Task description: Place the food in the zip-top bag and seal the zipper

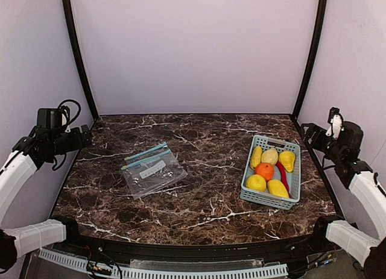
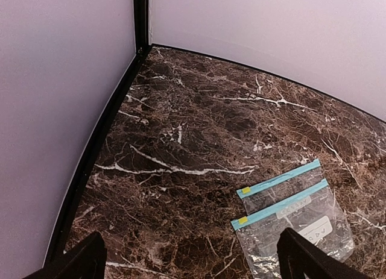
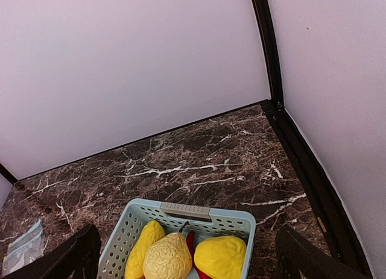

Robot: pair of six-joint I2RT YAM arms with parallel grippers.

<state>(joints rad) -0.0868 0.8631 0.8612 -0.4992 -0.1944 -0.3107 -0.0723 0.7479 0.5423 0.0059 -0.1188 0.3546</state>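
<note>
The food lies in a pale blue basket on the right: several yellow fruits, an orange and a red chili. The right wrist view shows the yellow fruits and the chili in the basket. The clear zip-top bag lies flat at centre-left, with two teal zipper strips at its far end. My left gripper hangs open at the left wall, with the bag by its right finger. My right gripper is open at the right wall, beside the basket.
The marble tabletop is bordered by a black frame and pale walls on three sides. A bare strip of marble lies between the bag and the basket. A corner of the bag shows at the left edge of the right wrist view.
</note>
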